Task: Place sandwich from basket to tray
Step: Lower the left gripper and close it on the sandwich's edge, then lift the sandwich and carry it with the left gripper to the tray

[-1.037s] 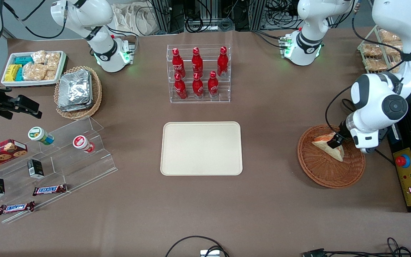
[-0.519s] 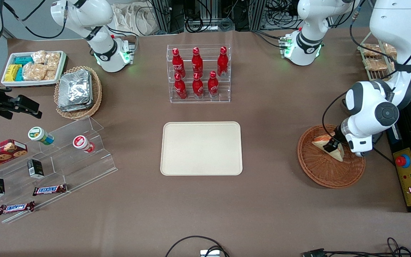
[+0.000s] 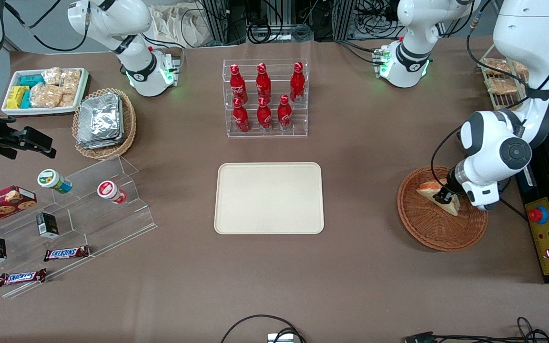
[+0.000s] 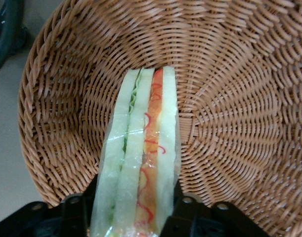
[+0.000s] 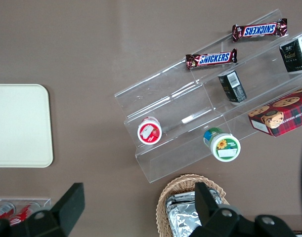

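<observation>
The sandwich (image 3: 429, 188), a wrapped wedge with orange-red and green filling, lies in the reddish-brown wicker basket (image 3: 427, 233) at the working arm's end of the table. My left gripper (image 3: 442, 196) is down in the basket, shut on the sandwich. In the left wrist view the sandwich (image 4: 141, 148) stands on edge between the black fingers (image 4: 188, 205), which press against both of its faces, with the woven basket (image 4: 230, 98) all around. The cream tray (image 3: 269, 197) sits bare at the table's middle, well apart from the basket.
A clear rack of red bottles (image 3: 265, 97) stands farther from the front camera than the tray. A tan basket of foil packets (image 3: 103, 121), a white snack tray (image 3: 45, 90) and an acrylic stand with snacks (image 3: 74, 209) lie toward the parked arm's end. A control box (image 3: 548, 238) sits beside the basket.
The left arm has lowered and shifted slightly toward the tray, bringing the gripper down around the sandwich in the basket. The sandwich has barely moved.
</observation>
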Robot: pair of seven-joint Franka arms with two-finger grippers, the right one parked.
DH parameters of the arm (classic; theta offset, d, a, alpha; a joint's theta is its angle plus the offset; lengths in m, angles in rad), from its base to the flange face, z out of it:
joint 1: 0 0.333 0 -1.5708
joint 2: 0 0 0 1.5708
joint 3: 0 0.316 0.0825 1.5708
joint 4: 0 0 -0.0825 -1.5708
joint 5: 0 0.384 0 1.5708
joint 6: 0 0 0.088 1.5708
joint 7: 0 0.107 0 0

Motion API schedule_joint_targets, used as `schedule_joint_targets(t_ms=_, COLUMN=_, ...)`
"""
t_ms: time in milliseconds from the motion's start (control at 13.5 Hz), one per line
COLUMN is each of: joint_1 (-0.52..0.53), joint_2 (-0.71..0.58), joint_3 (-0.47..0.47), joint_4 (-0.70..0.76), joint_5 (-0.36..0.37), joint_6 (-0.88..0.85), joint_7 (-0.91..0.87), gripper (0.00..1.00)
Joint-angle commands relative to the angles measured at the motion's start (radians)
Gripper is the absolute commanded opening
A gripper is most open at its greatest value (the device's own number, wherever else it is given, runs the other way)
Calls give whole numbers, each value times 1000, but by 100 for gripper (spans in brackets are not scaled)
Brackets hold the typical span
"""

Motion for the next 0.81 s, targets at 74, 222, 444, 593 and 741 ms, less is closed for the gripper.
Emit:
schedule_joint_targets(t_ms=74, joint_1=-1, joint_2=-17, joint_3=-2, joint_4=53, joint_5=11, joint_6=-53, joint_7=-13, gripper=0)
schedule_joint_targets(t_ms=222, joint_1=-8, joint_2=-20, joint_3=-6, joint_4=140, joint_5=25, joint_6=-186, joint_7=25, gripper=0)
schedule_joint_targets(t_ms=444, joint_1=-12, joint_2=-22, joint_3=-57, joint_4=336, joint_5=34, joint_6=-430, joint_7=65, gripper=0)
schedule_joint_targets(t_ms=593, joint_1=-14, joint_2=-10, joint_3=-121, joint_4=491, joint_5=31, joint_6=-585, joint_7=111, gripper=0)
schedule_joint_targets(t_ms=741, joint_1=-30, joint_2=1, joint_3=-199, joint_4=588, joint_5=31, joint_6=-682, joint_7=209, gripper=0)
